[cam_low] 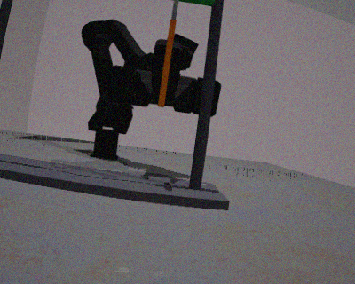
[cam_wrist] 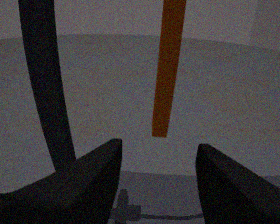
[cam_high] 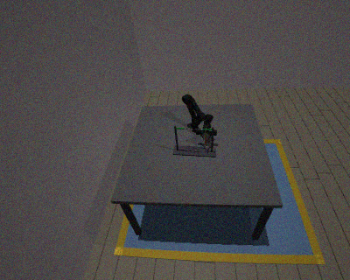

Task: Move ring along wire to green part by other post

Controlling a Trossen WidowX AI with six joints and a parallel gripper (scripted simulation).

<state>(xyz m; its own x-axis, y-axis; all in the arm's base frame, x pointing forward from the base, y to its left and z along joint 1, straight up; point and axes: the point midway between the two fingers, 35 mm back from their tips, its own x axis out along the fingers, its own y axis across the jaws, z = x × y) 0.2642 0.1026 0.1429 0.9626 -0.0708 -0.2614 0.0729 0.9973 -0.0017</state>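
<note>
The orange handle [cam_low: 166, 62] [cam_wrist: 169, 53] hangs straight down from the top, beside the dark right post [cam_low: 206, 98] [cam_high: 213, 142]. That post also shows in the wrist view [cam_wrist: 40, 66] at the left. The green part of the wire [cam_low: 197, 2] [cam_high: 209, 130] is at that post's top; the ring itself is out of frame. My gripper [cam_wrist: 159, 151] [cam_low: 170, 95] [cam_high: 204, 132] is open. Its fingers stand to either side of the handle's lower end and a little behind it, with a gap on both sides and no touch that I can see. The left post [cam_high: 175, 137] stands at the other end of the base [cam_high: 194, 153].
The wire stand sits mid-table on the grey table [cam_high: 153, 184], with the arm's base just behind it. The thin grey wire [cam_high: 190, 129] runs between the posts to the left of the gripper. The stand's base plate [cam_low: 133, 193] lies below the gripper.
</note>
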